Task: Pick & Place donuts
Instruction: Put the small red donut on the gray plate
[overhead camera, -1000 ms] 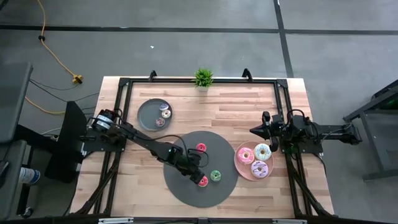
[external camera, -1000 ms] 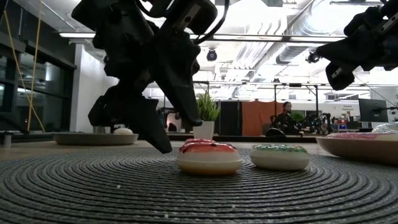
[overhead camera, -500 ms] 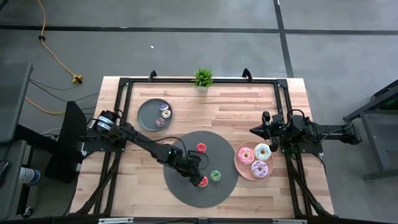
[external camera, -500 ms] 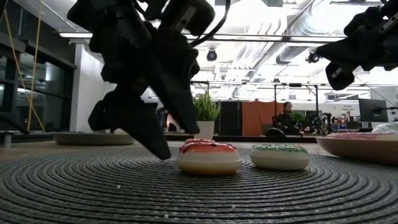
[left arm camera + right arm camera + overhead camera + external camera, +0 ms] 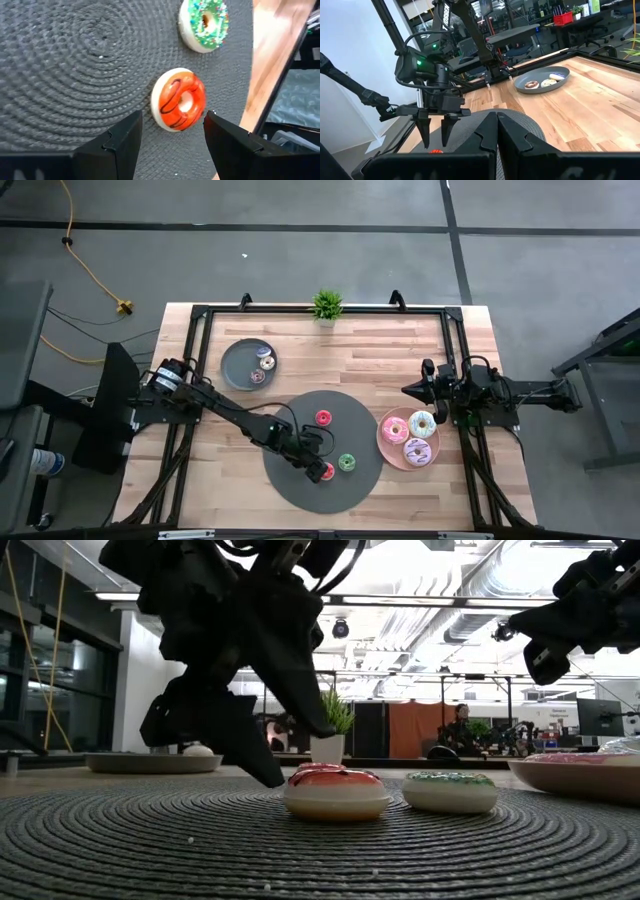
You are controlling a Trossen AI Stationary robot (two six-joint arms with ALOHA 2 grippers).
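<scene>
A small red-frosted donut lies flat on the round dark woven mat, with a green-frosted donut next to it on the side of the table's right edge. A second red donut lies nearer the mat's far side. My left gripper is open and slants down over the first red donut, one finger on either side, touching nothing. Three larger donuts sit on the pink plate. Three small donuts lie in the dark grey plate. My right gripper is shut and hovers at the table's right side.
A small potted plant stands at the table's far edge. A dark metal frame runs around the tabletop. Bare wood lies between the mat and the grey plate. A person sits far off in the room.
My left gripper has shifted slightly over the mat beside the red donut and has stayed open. No donut has moved.
</scene>
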